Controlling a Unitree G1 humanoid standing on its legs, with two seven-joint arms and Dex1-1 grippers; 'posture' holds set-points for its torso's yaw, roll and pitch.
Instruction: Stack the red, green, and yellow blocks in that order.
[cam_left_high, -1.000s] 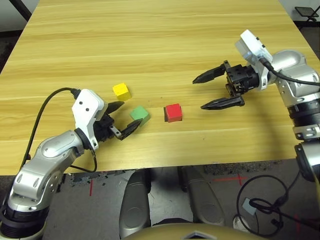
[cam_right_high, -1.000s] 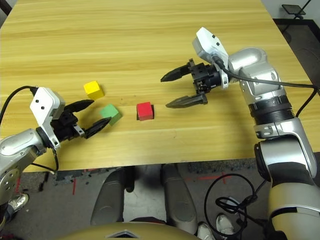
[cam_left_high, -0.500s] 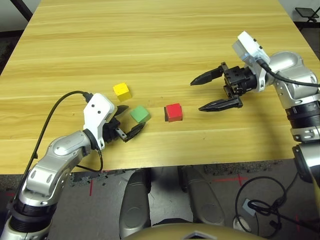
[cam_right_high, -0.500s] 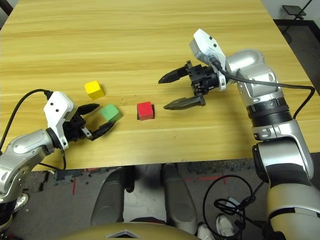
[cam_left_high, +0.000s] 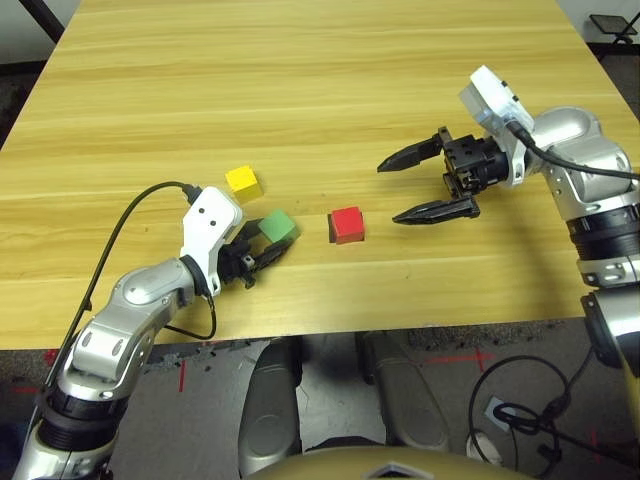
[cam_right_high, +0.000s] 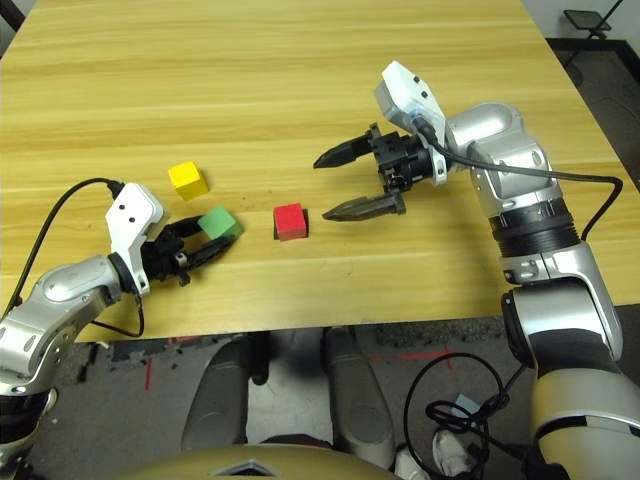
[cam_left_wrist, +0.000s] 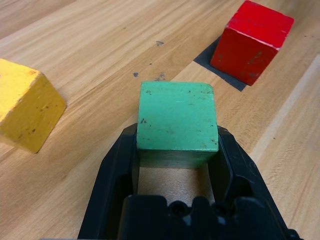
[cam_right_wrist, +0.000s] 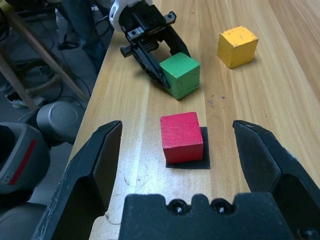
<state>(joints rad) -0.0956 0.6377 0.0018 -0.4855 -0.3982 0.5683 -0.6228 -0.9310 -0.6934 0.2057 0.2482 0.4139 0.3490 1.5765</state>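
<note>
1. While the pale wooden table (cam_left_high: 300, 90) lies bare over most of its top, the three small matte cubes sit in a loose row near its front edge.
2. At the left end of the row, the black two-fingered left gripper (cam_left_high: 262, 246) is clamped on the light green matte cube (cam_left_high: 279, 226), one finger pressed to each of two opposite sides; the cube rests on the wood.
3. Seen from the left wrist, the green cube (cam_left_wrist: 177, 122) sits squarely between the fingers (cam_left_wrist: 117, 170), with bare wood beyond it.
4. The yellow matte cube (cam_left_high: 243, 181) stands just beside the green one, farther from the front edge and slightly more to the left, apart from the fingers.
5. The bright red matte cube (cam_left_high: 347, 223) stands to the right of the green cube, a short gap between them, partly on a flat black square patch (cam_right_wrist: 205, 150) that shows past its edges.
6. The right gripper (cam_left_high: 413, 186) hangs above the table to the right of the red cube, jaws spread wide and holding nothing, its fingertips pointing towards the row.
7. A black cable (cam_left_high: 120, 225) loops from the left wrist.
</note>
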